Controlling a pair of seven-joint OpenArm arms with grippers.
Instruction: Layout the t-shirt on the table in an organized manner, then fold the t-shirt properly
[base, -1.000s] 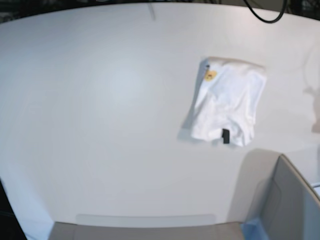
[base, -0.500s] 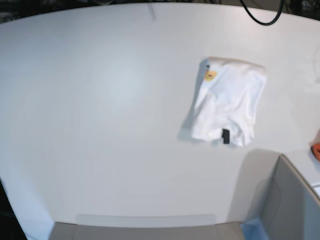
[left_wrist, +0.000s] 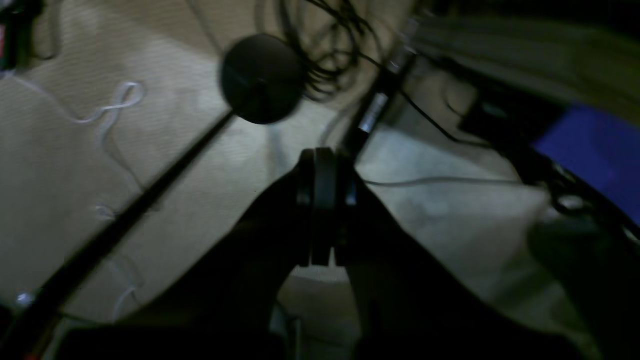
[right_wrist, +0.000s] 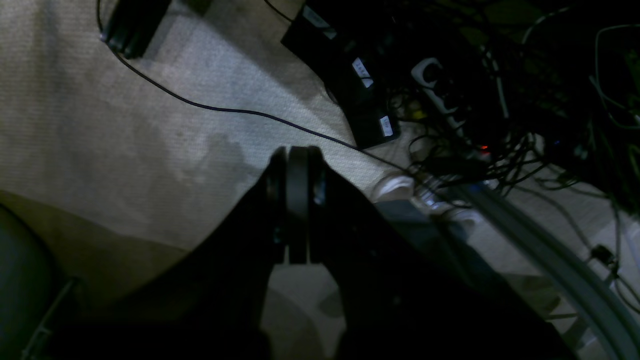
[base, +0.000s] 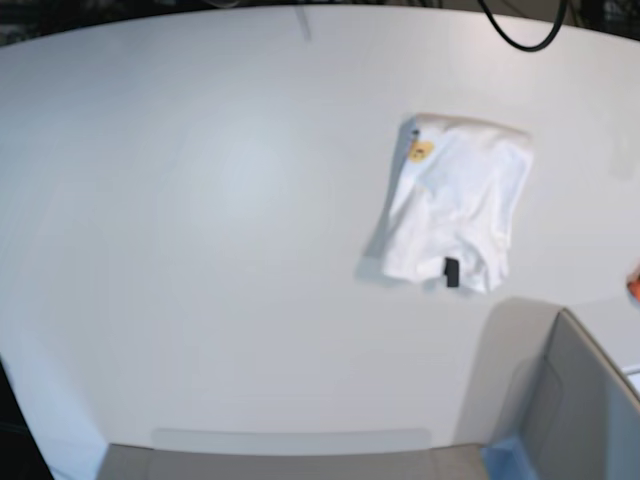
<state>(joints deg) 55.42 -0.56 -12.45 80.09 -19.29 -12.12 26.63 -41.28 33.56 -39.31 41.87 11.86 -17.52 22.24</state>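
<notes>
Lying folded on the white tabletop (base: 200, 250), the t-shirt (base: 455, 205) sits toward the right of the base view, in a flat, roughly rectangular packet. A small yellow-orange patch of its print shows near its upper left edge, and a little black tag (base: 451, 271) sits at its lower edge. Neither arm is over the tabletop in that view. A grey box with a blue corner (base: 570, 410) stands at the lower right, near the shirt but not touching it, and a black cable (base: 528, 38) loops at the far edge.

Both wrist cameras look down at a carpeted floor (right_wrist: 125, 115) strewn with cables. The left pincer (left_wrist: 322, 205) has its jaws pressed together with nothing between them; that view is blurred. The right pincer (right_wrist: 295, 200) is likewise closed tight and empty, above a dark cord (right_wrist: 225, 110) and a tangle of power strips and plugs.
</notes>
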